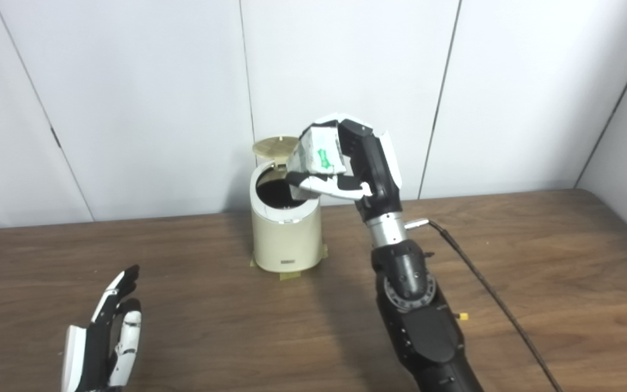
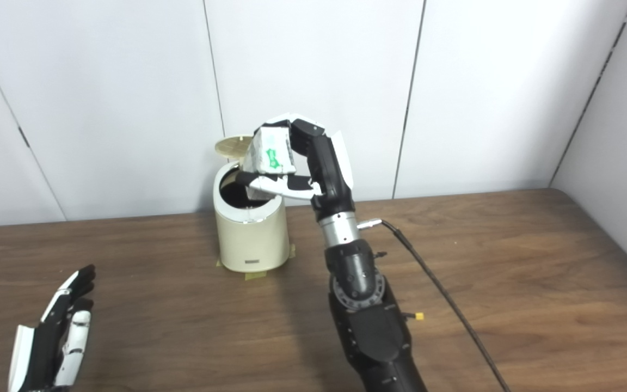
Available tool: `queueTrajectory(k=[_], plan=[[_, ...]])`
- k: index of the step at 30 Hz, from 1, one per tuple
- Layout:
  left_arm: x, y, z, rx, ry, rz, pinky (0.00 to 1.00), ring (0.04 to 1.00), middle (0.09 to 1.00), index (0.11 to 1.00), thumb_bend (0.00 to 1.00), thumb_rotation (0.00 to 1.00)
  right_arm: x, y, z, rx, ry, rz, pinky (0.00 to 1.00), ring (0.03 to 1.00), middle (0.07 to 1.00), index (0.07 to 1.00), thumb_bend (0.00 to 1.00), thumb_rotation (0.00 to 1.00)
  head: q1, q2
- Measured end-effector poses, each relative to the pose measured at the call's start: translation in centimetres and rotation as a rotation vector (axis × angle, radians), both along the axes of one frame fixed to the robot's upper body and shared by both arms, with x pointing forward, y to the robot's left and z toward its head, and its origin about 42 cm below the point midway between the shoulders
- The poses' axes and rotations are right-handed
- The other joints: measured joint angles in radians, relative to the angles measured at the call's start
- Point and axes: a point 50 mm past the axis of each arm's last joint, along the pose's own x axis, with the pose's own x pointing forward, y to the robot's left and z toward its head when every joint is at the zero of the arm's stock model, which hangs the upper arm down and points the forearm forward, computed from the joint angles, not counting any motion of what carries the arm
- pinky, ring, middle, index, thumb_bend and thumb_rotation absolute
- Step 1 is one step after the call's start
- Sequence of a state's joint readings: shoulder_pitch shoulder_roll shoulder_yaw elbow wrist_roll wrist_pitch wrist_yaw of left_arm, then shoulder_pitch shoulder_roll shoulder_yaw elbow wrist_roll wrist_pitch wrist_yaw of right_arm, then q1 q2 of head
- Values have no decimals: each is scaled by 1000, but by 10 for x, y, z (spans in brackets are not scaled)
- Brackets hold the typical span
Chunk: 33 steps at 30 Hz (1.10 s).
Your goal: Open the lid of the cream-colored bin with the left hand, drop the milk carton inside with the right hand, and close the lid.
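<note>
Right hand (image 1: 354, 163) is gripping the carton (image 1: 316, 154), fingers curled over its top and thumb pressing up from below, so the white box with its green mark is sitting pinched between them. Carton is being held in the air, tilted, just above the right rim of the bin (image 1: 286, 231), partly over the dark opening and not yet inside. Right arm is rising steeply from the bottom edge to the wrist, with a black cable (image 1: 487, 288) trailing off the wrist across the table (image 1: 536, 245) toward the lower right. Bin is standing upright on the wood near the back wall, cream-coloured, small patches of tape (image 1: 290, 276) showing at its base. Lid (image 1: 276, 146) is standing open, hinged up behind the opening, its ribbed round underside facing upward and forward. Left hand (image 1: 108, 337) is resting low at the front left corner, well apart from the bin, holding nothing, fingers straight and pointing away from the robot, lying fairly close together with a slight gap; palm is turned inward
</note>
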State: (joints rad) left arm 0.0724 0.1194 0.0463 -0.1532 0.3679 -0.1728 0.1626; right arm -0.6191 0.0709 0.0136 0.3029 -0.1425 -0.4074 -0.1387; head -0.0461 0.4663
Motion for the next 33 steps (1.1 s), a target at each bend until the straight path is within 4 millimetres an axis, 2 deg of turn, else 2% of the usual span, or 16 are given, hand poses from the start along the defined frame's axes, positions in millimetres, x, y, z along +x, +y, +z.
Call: queueTrajectory(k=[11, 18, 25, 33], plan=[[-5, -5, -1, -13, 4, -10, 778, 859, 884, 878, 295, 869, 4, 18, -12, -10, 44, 27, 404, 478, 517, 462, 501, 0, 37, -8], [-9, -7, -2, -15, 6, -11, 784, 859, 880, 867, 291, 832, 8, 30, -7, -87, -1, -9, 428, 476, 507, 455, 502, 0, 49, -12], [-12, -7, -2, -20, -3, 3, 780, 859, 880, 862, 277, 811, 12, 40, -13, -159, -42, -69, 432, 481, 505, 451, 502, 0, 58, -20], [-16, -10, -1, -18, -7, -2, 780, 858, 877, 864, 292, 844, 18, 48, -23, -240, -101, -154, 434, 484, 499, 448, 502, 0, 67, -32]])
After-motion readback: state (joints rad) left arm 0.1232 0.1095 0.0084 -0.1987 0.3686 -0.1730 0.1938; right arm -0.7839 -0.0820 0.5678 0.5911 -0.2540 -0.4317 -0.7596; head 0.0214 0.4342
